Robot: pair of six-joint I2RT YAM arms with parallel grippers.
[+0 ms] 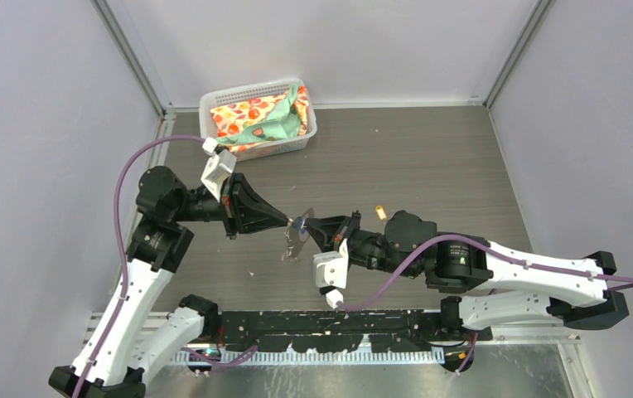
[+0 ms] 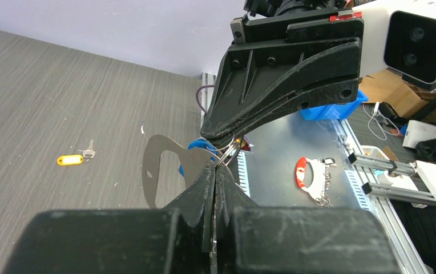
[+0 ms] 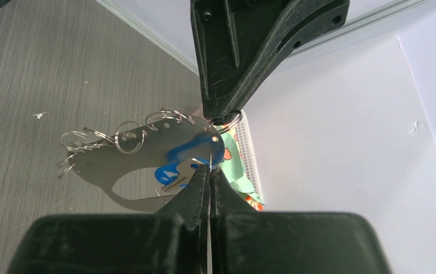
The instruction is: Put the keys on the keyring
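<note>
The keyring (image 1: pixel 295 242), a pale flat metal piece with an oval hole and wire rings along one edge, hangs in the air between both grippers. My left gripper (image 1: pixel 291 221) is shut on a wire ring at its end, seen close in the left wrist view (image 2: pixel 216 167). My right gripper (image 1: pixel 311 226) is shut on the blue-headed key (image 3: pixel 173 171) right against the keyring (image 3: pixel 141 151), tip to tip with the left one. The yellow-orange key (image 1: pixel 381 213) lies on the table behind the right arm and also shows in the left wrist view (image 2: pixel 70 160).
A white basket (image 1: pixel 214 104) holding patterned cloth stands at the back left. A red-and-white key holder (image 2: pixel 310 171) with rings lies on the metal bench by the arm bases. Walls close in the table on three sides.
</note>
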